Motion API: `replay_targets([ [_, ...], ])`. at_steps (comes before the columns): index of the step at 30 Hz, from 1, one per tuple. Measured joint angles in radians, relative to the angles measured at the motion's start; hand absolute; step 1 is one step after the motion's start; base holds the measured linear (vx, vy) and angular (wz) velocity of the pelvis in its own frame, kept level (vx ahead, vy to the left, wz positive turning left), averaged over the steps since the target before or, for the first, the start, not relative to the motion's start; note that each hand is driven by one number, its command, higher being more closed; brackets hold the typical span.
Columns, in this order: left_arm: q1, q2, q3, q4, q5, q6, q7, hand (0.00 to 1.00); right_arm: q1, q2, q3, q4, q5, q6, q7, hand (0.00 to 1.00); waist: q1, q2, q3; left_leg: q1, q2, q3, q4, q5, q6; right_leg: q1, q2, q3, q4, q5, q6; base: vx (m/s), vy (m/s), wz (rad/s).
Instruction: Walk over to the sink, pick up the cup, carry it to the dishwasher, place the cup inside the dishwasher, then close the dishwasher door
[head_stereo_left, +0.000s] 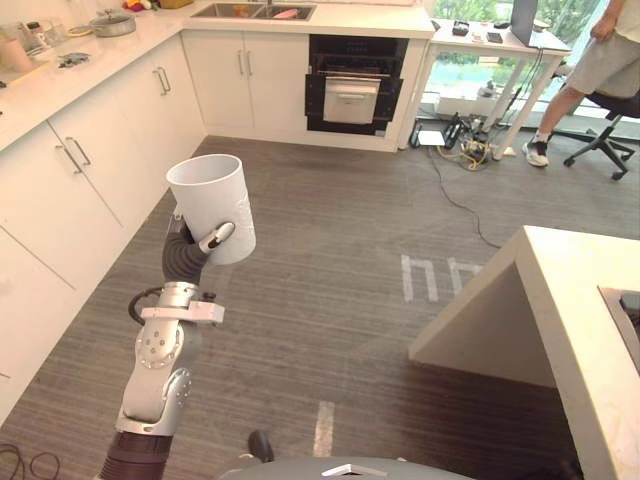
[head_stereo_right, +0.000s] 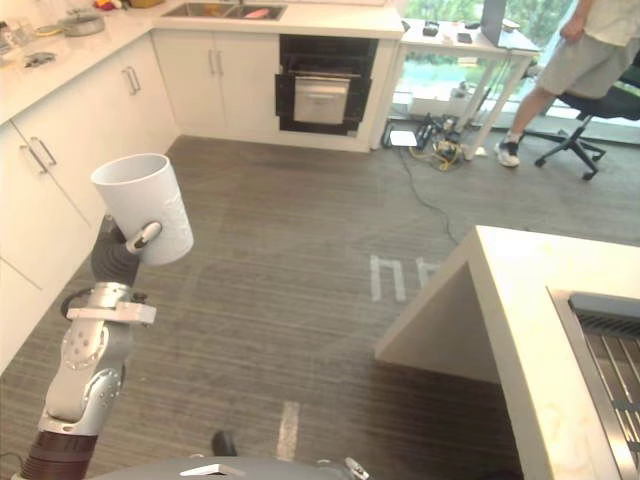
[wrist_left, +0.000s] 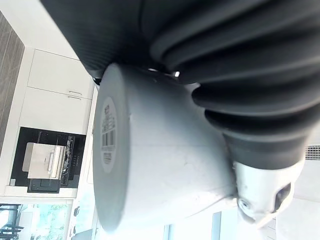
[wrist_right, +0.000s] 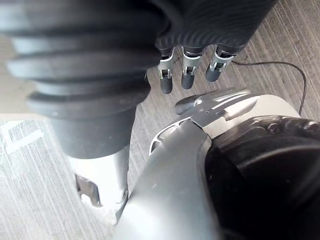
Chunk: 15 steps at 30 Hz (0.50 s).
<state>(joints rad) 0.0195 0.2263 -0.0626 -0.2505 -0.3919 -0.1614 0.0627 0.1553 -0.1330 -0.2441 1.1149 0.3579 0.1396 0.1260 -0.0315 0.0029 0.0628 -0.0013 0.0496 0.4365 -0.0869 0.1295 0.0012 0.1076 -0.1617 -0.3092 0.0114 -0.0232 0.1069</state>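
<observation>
My left hand (head_stereo_left: 215, 238) is raised at the left of the left eye view, shut on a white cup (head_stereo_left: 212, 205) held upright with its mouth up. The left wrist view has the cup (wrist_left: 160, 165) close up, a label on its base. Across the grey floor, at the far wall, stands the black dishwasher (head_stereo_left: 352, 85) with its door down and a light rack showing. The sink (head_stereo_left: 250, 11) lies in the counter just left of it. In the right wrist view my right hand (wrist_right: 185, 72) hangs over the floor with relaxed straight fingers, holding nothing.
White cabinets (head_stereo_left: 90, 150) run along the left under a counter with a pot (head_stereo_left: 112, 22). A pale island counter (head_stereo_left: 580, 300) juts in from the right. At the far right a person (head_stereo_left: 590, 70) sits at a desk, with cables (head_stereo_left: 460, 140) on the floor below.
</observation>
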Motion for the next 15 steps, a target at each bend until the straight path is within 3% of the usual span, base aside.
replay_targets([
  [8, 0.011, -0.070, -0.020, 0.094, -0.039, 0.003, 0.020, 1.00, 0.012, 0.008, -0.015, -0.004, 0.038, -0.030, 0.040, 0.00, 0.005, 0.006, -0.002, 0.023, -0.019, -0.059, 0.000, -0.008, 0.000, 0.043, 0.006, -0.010, 0.000, -0.034, -0.020, 0.04, 0.003, 0.13],
  [15, 0.031, -0.084, -0.020, 0.107, -0.039, 0.010, 0.021, 1.00, -0.020, 0.008, -0.006, -0.012, 0.079, -0.088, -0.011, 0.00, 0.023, 0.007, -0.003, 0.061, -0.043, -0.143, 0.000, -0.006, 0.005, 0.109, -0.009, -0.078, 0.032, -0.079, -0.040, 0.08, -0.025, 0.28],
])
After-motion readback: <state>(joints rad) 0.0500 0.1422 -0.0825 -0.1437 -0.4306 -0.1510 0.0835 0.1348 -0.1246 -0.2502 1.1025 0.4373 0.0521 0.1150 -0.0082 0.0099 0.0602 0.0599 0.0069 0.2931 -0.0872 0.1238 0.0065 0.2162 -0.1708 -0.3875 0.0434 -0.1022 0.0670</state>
